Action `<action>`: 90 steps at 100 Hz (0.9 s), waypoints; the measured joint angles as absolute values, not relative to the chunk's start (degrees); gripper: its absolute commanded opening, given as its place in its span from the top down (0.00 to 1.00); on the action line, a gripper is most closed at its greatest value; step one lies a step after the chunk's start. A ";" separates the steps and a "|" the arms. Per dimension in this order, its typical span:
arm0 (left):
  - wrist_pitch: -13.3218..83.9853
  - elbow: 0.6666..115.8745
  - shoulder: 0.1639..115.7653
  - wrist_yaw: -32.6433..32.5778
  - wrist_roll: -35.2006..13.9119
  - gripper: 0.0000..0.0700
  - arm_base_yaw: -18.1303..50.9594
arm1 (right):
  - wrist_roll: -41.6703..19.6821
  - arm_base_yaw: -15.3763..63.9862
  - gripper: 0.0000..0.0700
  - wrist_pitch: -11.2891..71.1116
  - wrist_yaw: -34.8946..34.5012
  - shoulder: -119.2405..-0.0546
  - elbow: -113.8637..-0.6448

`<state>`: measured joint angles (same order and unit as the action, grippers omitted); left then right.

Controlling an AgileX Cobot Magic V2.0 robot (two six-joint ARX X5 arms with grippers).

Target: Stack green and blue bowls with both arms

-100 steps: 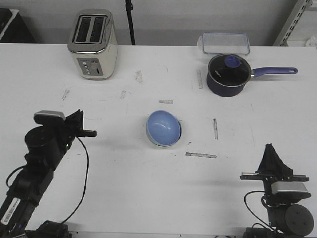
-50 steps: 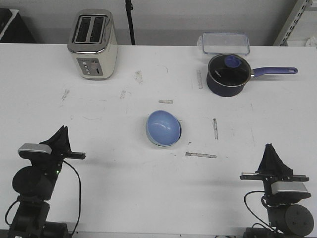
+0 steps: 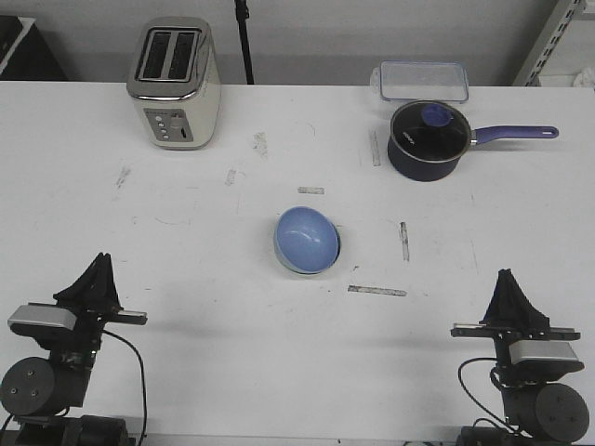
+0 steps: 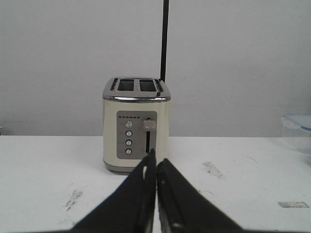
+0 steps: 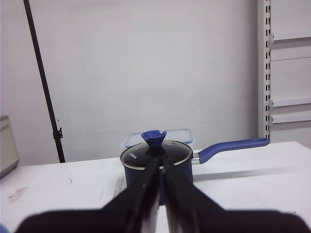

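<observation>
Front view: the blue bowl (image 3: pixel 308 240) sits mid-surface nested in the green bowl (image 3: pixel 280 253), of which only a pale rim shows along its lower left. The left end effector (image 3: pixel 95 275) and right end effector (image 3: pixel 509 287) rest at the near corners, well apart from the bowls. A lidded navy saucepan (image 3: pixel 426 139) stands far right, its contents hidden.

Left wrist view: fingers (image 4: pixel 146 191) pinched together, pointing at a cream toaster (image 4: pixel 136 124).

Right wrist view: fingers (image 5: pixel 181 192) nearly touching, holding nothing.

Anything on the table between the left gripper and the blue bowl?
No. In the front view only bare, scuffed table lies between the left gripper and the blue bowl.
</observation>
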<state>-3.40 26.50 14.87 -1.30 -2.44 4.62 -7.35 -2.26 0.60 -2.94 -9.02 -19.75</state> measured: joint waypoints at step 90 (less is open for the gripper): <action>-8.99 10.85 4.84 -1.41 -2.39 1.00 4.51 | -7.35 -2.26 0.99 0.60 -2.94 -9.02 -19.75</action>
<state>-8.99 10.85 4.84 -1.41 -2.39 4.51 -7.35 -2.26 0.60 -2.94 -9.02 -19.75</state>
